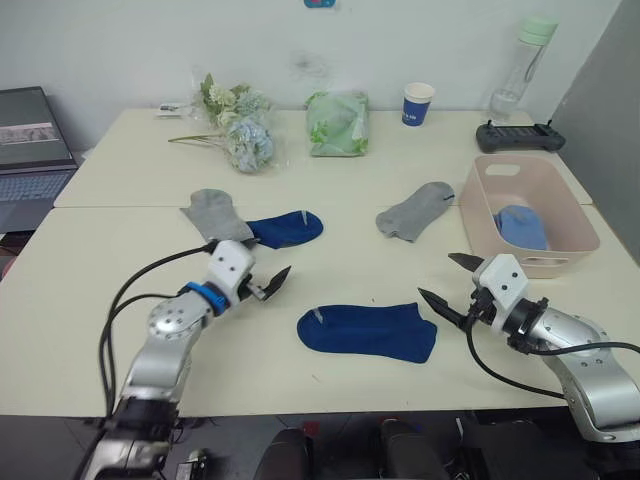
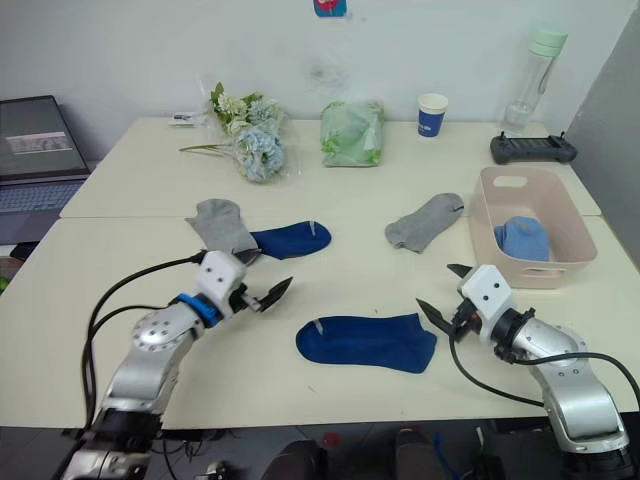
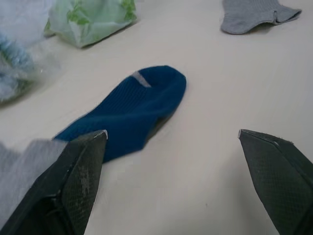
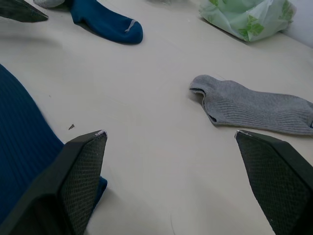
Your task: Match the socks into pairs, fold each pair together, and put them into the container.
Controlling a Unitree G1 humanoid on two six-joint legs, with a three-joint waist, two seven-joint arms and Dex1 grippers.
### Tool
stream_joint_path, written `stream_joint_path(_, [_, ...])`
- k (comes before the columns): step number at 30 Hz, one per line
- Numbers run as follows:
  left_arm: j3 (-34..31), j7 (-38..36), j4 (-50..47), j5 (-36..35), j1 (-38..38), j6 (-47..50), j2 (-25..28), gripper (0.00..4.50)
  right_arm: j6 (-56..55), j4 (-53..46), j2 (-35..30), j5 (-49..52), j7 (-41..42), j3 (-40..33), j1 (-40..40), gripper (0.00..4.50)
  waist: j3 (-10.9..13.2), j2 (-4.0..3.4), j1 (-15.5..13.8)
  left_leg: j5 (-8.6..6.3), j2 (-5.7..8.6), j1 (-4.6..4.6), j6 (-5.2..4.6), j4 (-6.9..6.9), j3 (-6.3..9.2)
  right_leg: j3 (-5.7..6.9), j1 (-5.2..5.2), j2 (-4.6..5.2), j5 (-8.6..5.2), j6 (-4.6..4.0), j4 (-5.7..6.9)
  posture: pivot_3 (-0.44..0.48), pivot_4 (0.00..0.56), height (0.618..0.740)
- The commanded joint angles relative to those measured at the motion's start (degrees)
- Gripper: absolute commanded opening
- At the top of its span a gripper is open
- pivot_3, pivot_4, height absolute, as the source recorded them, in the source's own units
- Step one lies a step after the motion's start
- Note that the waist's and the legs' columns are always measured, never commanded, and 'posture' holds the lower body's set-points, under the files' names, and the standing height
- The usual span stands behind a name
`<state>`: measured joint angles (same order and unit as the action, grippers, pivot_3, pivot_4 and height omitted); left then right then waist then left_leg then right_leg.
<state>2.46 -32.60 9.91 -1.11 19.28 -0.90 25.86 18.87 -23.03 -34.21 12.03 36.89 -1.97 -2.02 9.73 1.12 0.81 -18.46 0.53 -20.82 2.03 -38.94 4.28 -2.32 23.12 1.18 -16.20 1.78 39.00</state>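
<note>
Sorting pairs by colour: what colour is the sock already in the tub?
Light blue sock in the pink tub, clearest in the left eye view.

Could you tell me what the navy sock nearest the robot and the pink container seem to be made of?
The navy sock looks like soft knitted fabric: it lies limp and flat, and the other navy sock shows fine ribbing up close. The pink container appears to be moulded plastic with a smooth, matte finish: rigid walls, rounded corners and a cut-out slot handle. The exact fibre cannot be told.

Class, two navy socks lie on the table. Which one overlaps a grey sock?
The far navy sock, near the left end effector: its cuff end meets the grey sock. The near navy sock lies alone.
</note>
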Motion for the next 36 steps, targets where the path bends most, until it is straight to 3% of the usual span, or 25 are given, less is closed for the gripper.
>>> stream_joint_path(1, [2.8, 3.3, 5.4, 4.6, 5.7, 0.0, -1.7, 4.48, -1.8, -1.6, -0.3, -1.6, -0.4, 0.5, 0.0, 4.50, 0.0, 0.01, 0.0, 0.00, 0.01, 0.00, 0.00, 0.00, 0.00, 0.00, 0.01, 0.00, 0.00, 0.00, 0.00, 0.000, 0.150, 0.740])
stream_joint_path(8, [4.1, 8.9, 16.0, 9.7, 13.1, -0.6, -2.2, 4.48, -0.5, -3.5, 0.2, -1.1, -1.5, -0.7, 0.4, 4.50, 0.0, 0.00, 0.2, 0.00, -0.02, 0.00, 0.00, -0.01, 0.00, 0.02, 0.04, -0.04, 0.00, 0.00, 0.04, 0.000, 0.150, 0.740])
stream_joint_path(22, [2.8, 8.6, 21.2, 8.8, 16.3, -2.1, -2.4, 0.06, 0.6, -3.9, 0.6, -0.9, -2.3, -0.5, -0.8, 4.50, 0.0, 0.00, 0.2, 0.01, -0.02, 0.00, 0.02, -0.01, 0.01, 0.02, 0.05, -0.03, 0.00, 0.00, 0.05, 0.000, 0.150, 0.740])
stream_joint_path(29, [0.5, 2.3, 16.4, 1.4, 15.7, -3.0, -4.4, 0.02, -0.1, -4.2, 0.4, -0.9, -1.0, 0.7, -1.6, 4.50, 0.0, 0.01, 0.2, 0.02, 0.00, -0.03, 0.03, -0.03, 0.01, 0.03, 0.05, -0.01, 0.00, 0.01, 0.04, 0.000, 0.150, 0.740])
stream_joint_path(36, [1.2, -12.1, -1.3, -10.6, 11.8, 6.0, -2.9, 0.02, 1.2, -7.8, -0.2, 0.6, 1.4, 1.9, -2.9, 4.50, 0.0, 0.01, 0.2, 0.11, -0.02, -0.03, 0.20, -0.03, 0.00, -0.01, 0.05, -0.02, 0.00, 0.01, 0.05, 0.000, 0.150, 0.740])
